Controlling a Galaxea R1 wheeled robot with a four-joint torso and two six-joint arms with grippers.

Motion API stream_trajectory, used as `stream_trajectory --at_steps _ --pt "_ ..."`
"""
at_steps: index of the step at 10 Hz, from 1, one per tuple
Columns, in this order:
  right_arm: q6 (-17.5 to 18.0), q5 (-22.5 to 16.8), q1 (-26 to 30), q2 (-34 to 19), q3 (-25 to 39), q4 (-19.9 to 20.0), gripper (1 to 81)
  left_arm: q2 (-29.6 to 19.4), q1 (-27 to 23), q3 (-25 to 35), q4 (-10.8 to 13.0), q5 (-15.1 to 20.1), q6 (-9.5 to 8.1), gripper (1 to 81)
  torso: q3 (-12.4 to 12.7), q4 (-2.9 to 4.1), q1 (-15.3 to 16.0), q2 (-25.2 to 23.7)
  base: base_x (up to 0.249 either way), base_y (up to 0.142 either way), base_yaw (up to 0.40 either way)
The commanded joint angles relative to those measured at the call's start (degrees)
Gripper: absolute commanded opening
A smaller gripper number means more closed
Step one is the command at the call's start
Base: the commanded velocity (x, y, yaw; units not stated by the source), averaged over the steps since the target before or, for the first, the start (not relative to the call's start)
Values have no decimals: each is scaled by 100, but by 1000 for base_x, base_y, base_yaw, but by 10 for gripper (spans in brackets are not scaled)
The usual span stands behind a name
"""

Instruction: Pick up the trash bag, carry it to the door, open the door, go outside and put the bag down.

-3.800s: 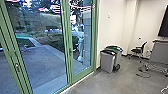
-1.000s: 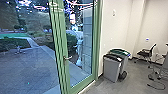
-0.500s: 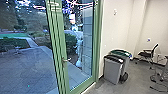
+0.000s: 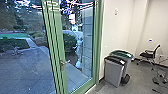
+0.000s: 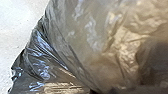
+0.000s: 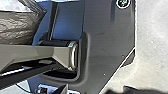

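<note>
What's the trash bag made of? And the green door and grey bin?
The trash bag looks like thin, shiny plastic: it wrinkles and catches light. The door has smooth glass you see outside through; its green frame looks painted, maybe metal or wood. The grey bin is probably hard plastic, with plain, dull sides.

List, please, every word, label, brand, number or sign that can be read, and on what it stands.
No text can be read.
White label on the black lid: too blurred.
White patch on the green lid: too small.
Pale marks high on the door: unreadable, perhaps reflections.
Bag: no readable print.
</note>
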Motion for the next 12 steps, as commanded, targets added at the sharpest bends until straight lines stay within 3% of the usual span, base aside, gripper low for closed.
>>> stream_trajectory --at_steps 1,12 --pt "-8 -297 232 2 -9 -11 811 17 -311 11 -46 399 4 10 0 0 0 0 160 0 0" --pt "-8 -297 232 20 -26 -2 811 8 -311 11 -37 399 12 10 0 0 0 0 147 0 0"
